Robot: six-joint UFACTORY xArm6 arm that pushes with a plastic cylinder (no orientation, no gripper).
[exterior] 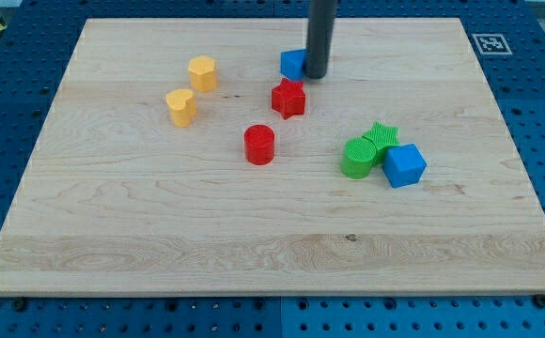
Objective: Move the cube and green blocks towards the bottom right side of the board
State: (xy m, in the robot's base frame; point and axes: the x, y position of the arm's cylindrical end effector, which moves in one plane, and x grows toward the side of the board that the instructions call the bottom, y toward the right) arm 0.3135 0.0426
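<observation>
Wooden table (160, 235) on blue pegboard. No gripper; our tip (317, 75) touches another blue block (293, 64) up top. Blue plastic cube (404, 165), green cylinder (357, 158), green star (381, 136) cluster centre-right; next we push toward bottom right.

Red star (288, 98), red cylinder (259, 145), yellow blocks (192, 90)

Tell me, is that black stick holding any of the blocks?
No, nothing is held. My tip has no grabber; it only pushes. It sits right against the right side of a small blue block near the view's top.
</observation>
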